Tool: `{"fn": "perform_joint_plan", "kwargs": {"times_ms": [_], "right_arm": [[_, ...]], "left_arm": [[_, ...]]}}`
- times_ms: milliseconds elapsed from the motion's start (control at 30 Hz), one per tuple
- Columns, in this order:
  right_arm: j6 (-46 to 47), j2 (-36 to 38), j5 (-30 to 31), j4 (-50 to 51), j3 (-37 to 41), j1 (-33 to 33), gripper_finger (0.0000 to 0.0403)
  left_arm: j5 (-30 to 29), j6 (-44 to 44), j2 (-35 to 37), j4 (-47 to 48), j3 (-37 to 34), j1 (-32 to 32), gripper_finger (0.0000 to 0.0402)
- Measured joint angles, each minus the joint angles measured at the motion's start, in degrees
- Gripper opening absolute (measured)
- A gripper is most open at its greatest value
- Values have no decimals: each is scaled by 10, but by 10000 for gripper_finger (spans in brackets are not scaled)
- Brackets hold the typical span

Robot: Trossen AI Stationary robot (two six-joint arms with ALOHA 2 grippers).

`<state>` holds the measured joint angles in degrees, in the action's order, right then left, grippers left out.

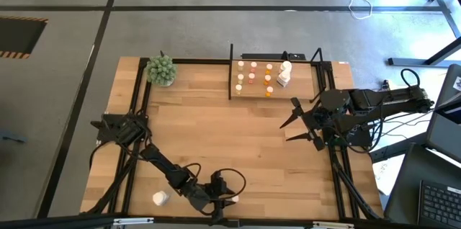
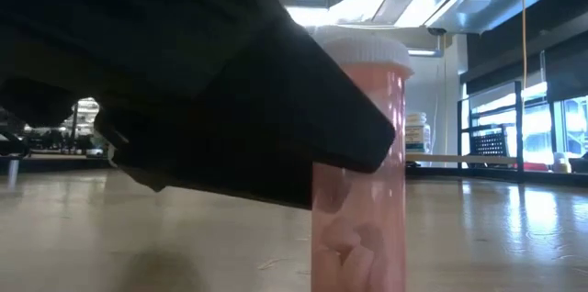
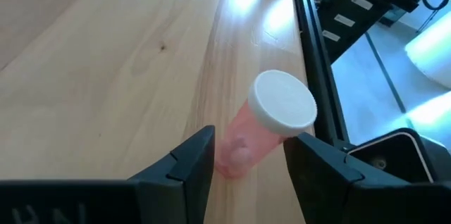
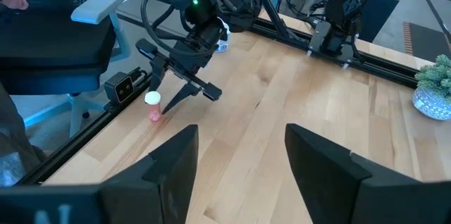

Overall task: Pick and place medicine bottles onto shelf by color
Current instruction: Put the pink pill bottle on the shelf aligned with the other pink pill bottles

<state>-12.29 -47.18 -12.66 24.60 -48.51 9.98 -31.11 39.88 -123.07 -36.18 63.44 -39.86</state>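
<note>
A pink medicine bottle (image 3: 271, 122) with a white cap stands upright on its base near the table's near edge (image 1: 234, 199). My left gripper (image 3: 254, 143) is open, one finger on each side of it, with a gap showing on both sides. In the low view a dark finger covers part of the bottle (image 2: 363, 145). The shelf (image 1: 302, 81) at the far side holds several small bottles (image 1: 253, 78) and a larger white one (image 1: 285, 73). My right gripper (image 1: 285, 132) hangs open above the table's right part, holding nothing.
A white bottle (image 1: 160, 198) lies near the near edge, left of my left gripper. A green spiky plant ball (image 1: 161, 69) sits at the far left. Black frame rails (image 3: 317, 76) run along the table's edges. Bare wood lies between the shelf and the near edge.
</note>
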Motion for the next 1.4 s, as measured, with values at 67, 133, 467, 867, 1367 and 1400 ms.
{"fn": "perform_joint_plan", "kwargs": {"times_ms": [67,133,467,867,1367,1400], "right_arm": [[0,0,0,0,0,0,216],[0,0,0,0,0,0,216],[0,0,0,0,0,0,216],[0,0,0,0,0,0,216],[0,0,0,0,0,0,216],[0,0,0,0,0,0,216]], "left_arm": [[0,0,0,1,0,0,164],[-10,0,0,1,0,0,164],[-33,5,0,-3,0,0,164],[-28,5,-2,2,0,6,164],[-25,5,-15,-13,0,6,164],[-26,5,-15,-13,-1,6,164]]}}
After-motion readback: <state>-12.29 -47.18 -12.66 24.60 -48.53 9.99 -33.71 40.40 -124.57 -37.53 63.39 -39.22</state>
